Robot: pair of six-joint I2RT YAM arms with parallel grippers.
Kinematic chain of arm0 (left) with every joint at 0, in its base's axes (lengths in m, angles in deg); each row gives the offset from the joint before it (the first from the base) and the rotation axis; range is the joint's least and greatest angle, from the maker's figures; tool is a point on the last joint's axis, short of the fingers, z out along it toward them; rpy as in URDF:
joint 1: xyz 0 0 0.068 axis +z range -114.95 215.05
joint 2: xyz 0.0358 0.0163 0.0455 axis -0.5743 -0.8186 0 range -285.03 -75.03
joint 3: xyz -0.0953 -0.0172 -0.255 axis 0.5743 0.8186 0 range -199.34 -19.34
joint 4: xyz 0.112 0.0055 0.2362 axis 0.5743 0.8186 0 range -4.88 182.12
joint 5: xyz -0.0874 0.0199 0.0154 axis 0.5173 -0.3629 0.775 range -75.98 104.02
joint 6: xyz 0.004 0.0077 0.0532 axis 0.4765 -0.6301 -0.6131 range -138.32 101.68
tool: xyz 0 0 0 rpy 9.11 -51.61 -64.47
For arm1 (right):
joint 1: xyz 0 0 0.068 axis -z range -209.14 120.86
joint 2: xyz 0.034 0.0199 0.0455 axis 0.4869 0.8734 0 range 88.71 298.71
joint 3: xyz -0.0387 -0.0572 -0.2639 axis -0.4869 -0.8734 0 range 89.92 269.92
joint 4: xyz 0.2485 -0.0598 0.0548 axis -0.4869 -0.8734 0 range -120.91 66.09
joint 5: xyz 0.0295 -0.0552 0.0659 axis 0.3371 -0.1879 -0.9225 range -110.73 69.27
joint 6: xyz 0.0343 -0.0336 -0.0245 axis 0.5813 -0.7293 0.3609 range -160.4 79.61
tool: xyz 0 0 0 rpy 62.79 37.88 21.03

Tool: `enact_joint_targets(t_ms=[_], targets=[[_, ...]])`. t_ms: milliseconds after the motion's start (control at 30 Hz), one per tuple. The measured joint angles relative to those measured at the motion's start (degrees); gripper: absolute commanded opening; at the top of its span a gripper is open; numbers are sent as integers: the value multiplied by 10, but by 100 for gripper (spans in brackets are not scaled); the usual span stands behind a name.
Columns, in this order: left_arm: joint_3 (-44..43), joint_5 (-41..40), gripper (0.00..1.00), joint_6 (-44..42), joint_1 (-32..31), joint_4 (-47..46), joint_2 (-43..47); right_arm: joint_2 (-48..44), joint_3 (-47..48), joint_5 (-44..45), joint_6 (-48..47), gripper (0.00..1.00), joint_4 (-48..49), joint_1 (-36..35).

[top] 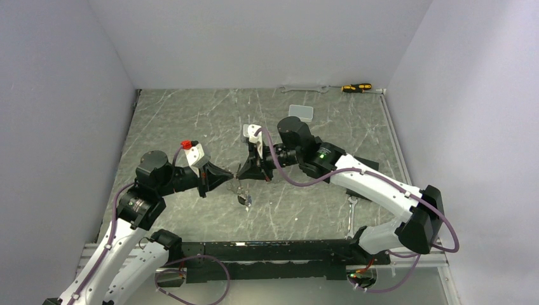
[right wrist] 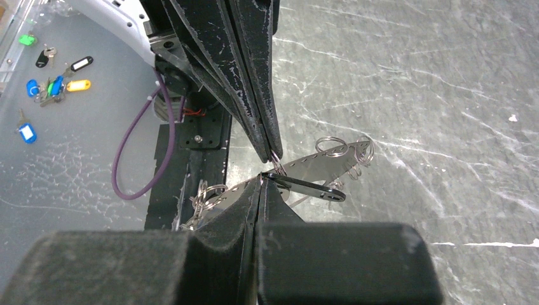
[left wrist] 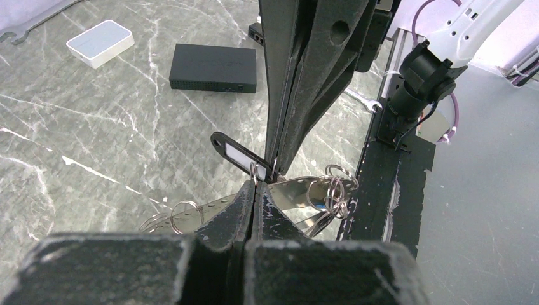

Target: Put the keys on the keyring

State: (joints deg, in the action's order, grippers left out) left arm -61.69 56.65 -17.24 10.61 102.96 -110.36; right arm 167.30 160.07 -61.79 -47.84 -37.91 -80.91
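Observation:
My two grippers meet tip to tip over the middle of the table. The left gripper point(top: 232, 174) point(left wrist: 254, 185) is shut on a small silvery split ring point(left wrist: 254, 171). The right gripper point(top: 244, 170) point(right wrist: 262, 181) is shut on the end away from the hole of a key tag point(left wrist: 236, 152) point(right wrist: 311, 188), black-framed with a white label. Just under the tips is the keyring point(left wrist: 289, 190) point(right wrist: 330, 159), a shiny elongated silvery strip with split rings at both ends. A blue bit point(left wrist: 327, 204) shows among its rings. The keyring hangs clear of the table. No key blade shows clearly.
A white box sits farther back, a black box point(left wrist: 213, 68) under the right arm. A spanner point(top: 305, 89) and a screwdriver point(top: 356, 87) lie at the back wall, another spanner point(top: 350, 216) near the right arm. Spare tagged keys point(right wrist: 51, 82) lie beyond the black base rail point(top: 254, 251).

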Motion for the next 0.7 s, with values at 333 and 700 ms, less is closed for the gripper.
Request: enact_joint_targets(t_ms=[333, 700], targets=[[0, 0, 0, 0, 0, 0, 0, 3, 14, -2, 2, 0, 0, 0], [3, -8, 0, 0, 0, 1, 4, 21, 21, 17, 20, 0, 1, 1]])
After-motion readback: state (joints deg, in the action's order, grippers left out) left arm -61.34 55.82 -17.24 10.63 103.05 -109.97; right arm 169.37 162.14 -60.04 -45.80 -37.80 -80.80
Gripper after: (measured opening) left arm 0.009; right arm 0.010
